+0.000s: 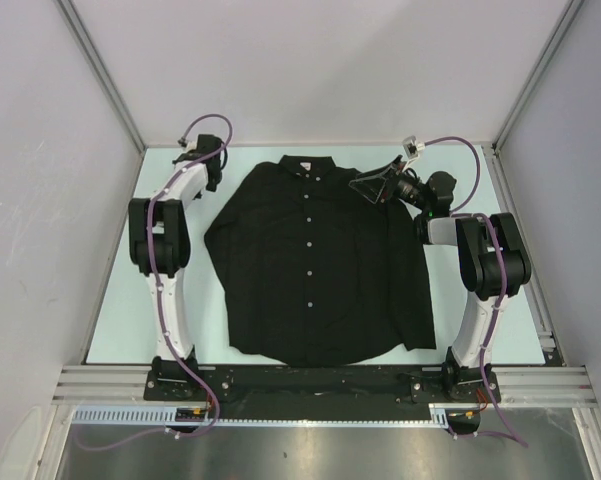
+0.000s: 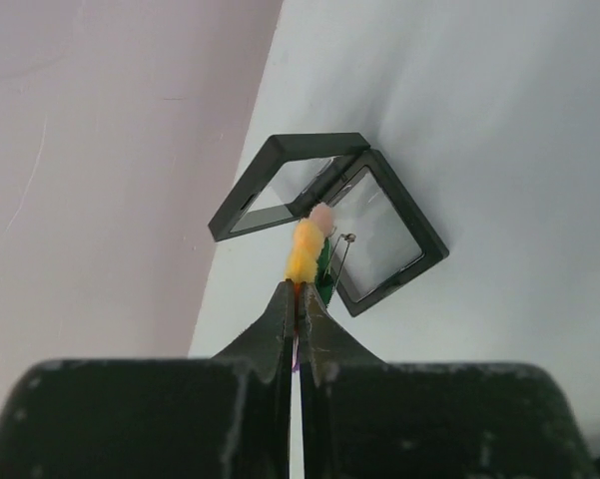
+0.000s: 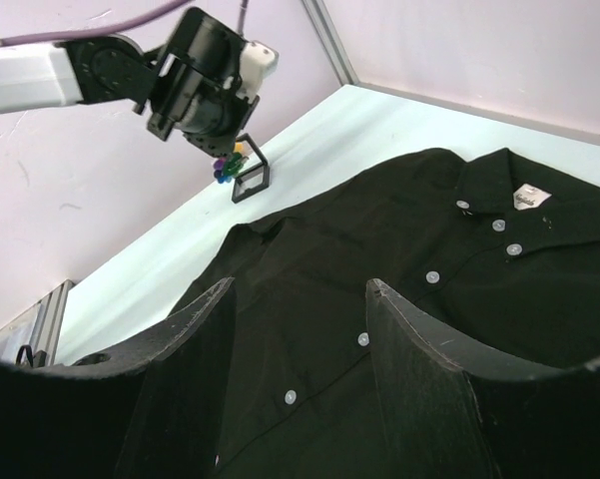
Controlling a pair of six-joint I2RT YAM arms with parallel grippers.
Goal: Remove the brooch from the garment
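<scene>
I have the brooch [image 2: 307, 254] pinched edge-on in my left gripper [image 2: 298, 291], jaws closed tight on it. Its yellow and green petals and its pin stick out past the tips. It hangs just over a small open black frame case [image 2: 280, 165] on the counter [image 1: 115, 310], clear of the garment [image 1: 320, 270], beside its far shoulder on the left arm's side. My right gripper [image 3: 300, 289] hovers partly open over the garment, holding nothing.
</scene>
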